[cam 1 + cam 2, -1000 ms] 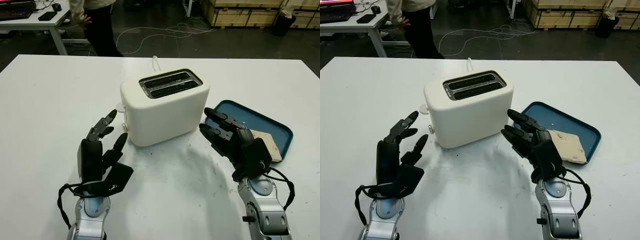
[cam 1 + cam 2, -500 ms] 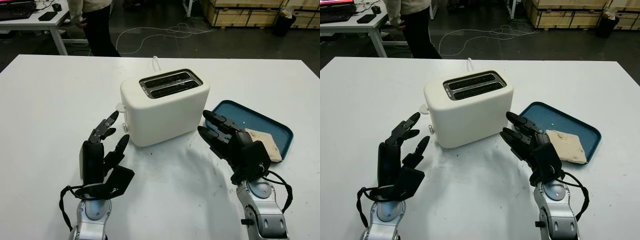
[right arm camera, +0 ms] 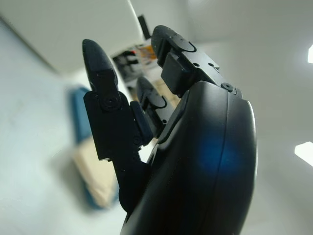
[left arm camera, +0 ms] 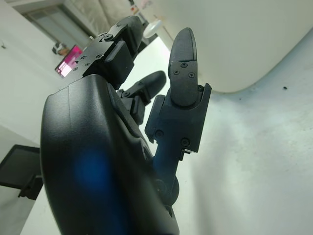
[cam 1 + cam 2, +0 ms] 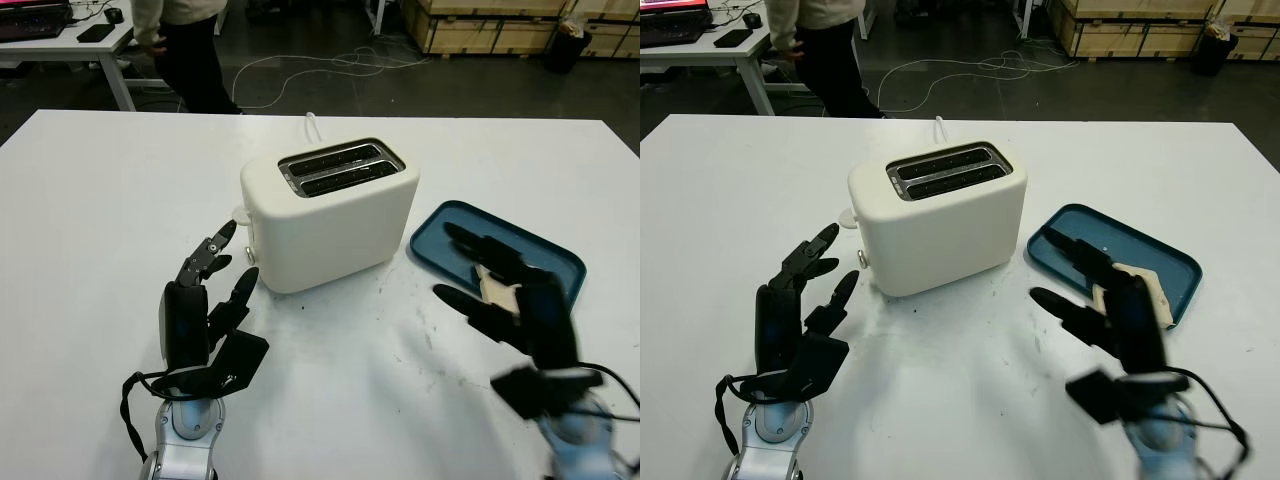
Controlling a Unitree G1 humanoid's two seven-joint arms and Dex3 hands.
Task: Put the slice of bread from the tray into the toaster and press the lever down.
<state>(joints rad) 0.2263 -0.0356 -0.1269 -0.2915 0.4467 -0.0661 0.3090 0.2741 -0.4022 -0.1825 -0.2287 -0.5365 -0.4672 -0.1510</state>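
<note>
one pale, crusted slice of bread (image 5: 1137,283) lay flat in the blue tray (image 5: 1160,255), right of the cream toaster (image 5: 940,220), whose two slots stood vacant; the right hand (image 5: 1120,315), released and holding nothing, had swung from beside the toaster to above the tray; the left hand (image 5: 200,310), fingers released, stayed near the toaster's lever end

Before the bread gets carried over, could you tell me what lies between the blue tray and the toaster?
Only bare white table separates the tray from the toaster, as the right eye view shows.
</note>
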